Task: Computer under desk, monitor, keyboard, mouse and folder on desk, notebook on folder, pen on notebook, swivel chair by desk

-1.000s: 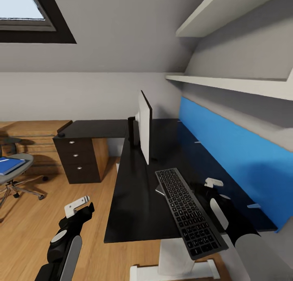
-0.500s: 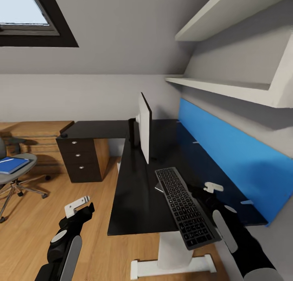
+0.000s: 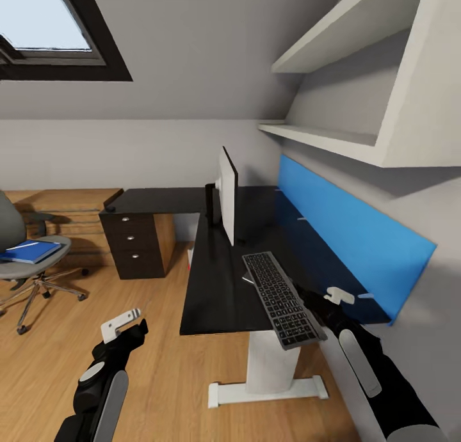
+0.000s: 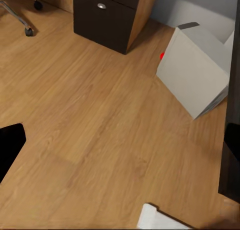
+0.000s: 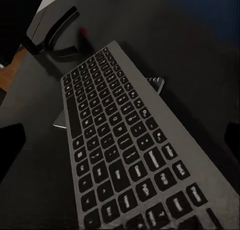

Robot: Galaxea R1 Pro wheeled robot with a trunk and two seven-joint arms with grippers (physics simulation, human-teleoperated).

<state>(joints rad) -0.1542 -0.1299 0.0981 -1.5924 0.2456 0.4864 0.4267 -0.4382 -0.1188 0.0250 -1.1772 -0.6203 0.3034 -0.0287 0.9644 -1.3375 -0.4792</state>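
Observation:
The black desk point(image 3: 218, 301) carries the monitor point(image 3: 227, 196), seen edge-on. The grey keyboard point(image 3: 280, 298) point(image 5: 120, 140) lies slanted over a flat grey thing point(image 3: 248, 296), its near end past the desk's front edge. My right gripper point(image 3: 312, 296) point(image 5: 120, 145) is at the keyboard's right side, its fingertips point(image 5: 10, 150) wide apart and open over the keys. My left gripper point(image 3: 131, 323) point(image 4: 120, 155) hangs open above the wooden floor. A blue folder-like thing point(image 3: 29, 251) rests on the swivel chair point(image 3: 45, 270) at the far left. A white computer case point(image 4: 195, 72) stands under the desk.
A dark drawer unit point(image 3: 136, 244) point(image 4: 107, 15) stands under the far desk wing, with a small dark object point(image 3: 110, 203) on its corner. A blue panel point(image 3: 346, 237) and white shelves point(image 3: 333, 138) line the wall on the right. The white desk foot point(image 3: 269, 387) rests on the wooden floor point(image 3: 160, 378).
The camera has drawn back and turned, so the desk looks smaller and the chair shows more. My right arm reaches further out, still by the keyboard. The left arm holds its pose.

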